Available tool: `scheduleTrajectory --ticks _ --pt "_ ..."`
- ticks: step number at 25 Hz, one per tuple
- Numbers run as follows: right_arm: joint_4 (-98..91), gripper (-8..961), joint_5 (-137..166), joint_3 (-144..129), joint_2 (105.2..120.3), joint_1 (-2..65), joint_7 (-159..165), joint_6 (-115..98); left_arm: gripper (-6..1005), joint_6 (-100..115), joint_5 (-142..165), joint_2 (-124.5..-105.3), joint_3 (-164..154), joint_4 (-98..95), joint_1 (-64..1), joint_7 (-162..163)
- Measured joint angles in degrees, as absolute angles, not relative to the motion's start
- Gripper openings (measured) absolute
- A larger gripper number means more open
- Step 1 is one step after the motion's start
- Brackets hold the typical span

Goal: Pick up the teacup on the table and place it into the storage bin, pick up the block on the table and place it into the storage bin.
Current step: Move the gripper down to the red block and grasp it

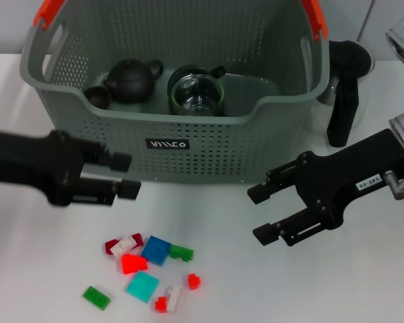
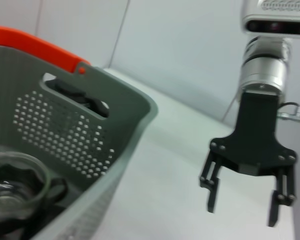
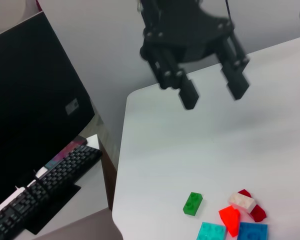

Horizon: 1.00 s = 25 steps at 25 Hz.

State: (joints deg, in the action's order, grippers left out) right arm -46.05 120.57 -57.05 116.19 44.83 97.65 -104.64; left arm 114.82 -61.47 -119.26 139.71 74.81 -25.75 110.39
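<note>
The left gripper (image 1: 129,176) hangs with its fingers parted and empty, just in front of the bin (image 1: 276,134) and above the table (image 1: 40,269), pointing toward the middle. The blocks (image 1: 148,266) lie scattered on the table below it and a little toward the robot, nearer this gripper than the other. The right gripper (image 1: 261,214), spread wide and empty, hovers on the far side of the pile, somewhat farther off. No teacup shows on the table; a small dark cup (image 1: 96,96) sits in the bin beside a dark teapot (image 1: 131,79) and a glass pot (image 1: 195,91). So the blocks seem the step in hand: a short drop down and back.
</note>
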Motion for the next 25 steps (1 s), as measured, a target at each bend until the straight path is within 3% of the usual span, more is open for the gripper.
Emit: scheduleTrajectory --ticks 4,7,11,16,25 --pt "-46.1 765 120.7 -58.4 116.30 45.4 97.4 -104.6 557 114.8 -62.7 -117.83 142.9 63.5 -24.1 101.0" --pt "-46.1 764 121.3 -60.2 116.70 46.5 97.5 -104.3 560 114.9 -62.8 -115.75 143.6 56.1 -23.5 93.8" --pt "-46.1 764 123.0 -62.7 118.06 48.4 97.8 -103.9 563 114.7 -62.4 -114.01 143.5 50.6 -23.0 86.6" --pt "-46.2 764 125.7 -66.4 120.04 51.1 98.7 -102.9 567 113.7 -60.3 -113.58 143.9 49.2 -22.7 85.5" --pt "-45.4 765 126.0 -74.6 120.28 54.8 101.4 -99.8 677 112.1 -58.9 -113.73 144.3 48.0 -21.7 87.9"
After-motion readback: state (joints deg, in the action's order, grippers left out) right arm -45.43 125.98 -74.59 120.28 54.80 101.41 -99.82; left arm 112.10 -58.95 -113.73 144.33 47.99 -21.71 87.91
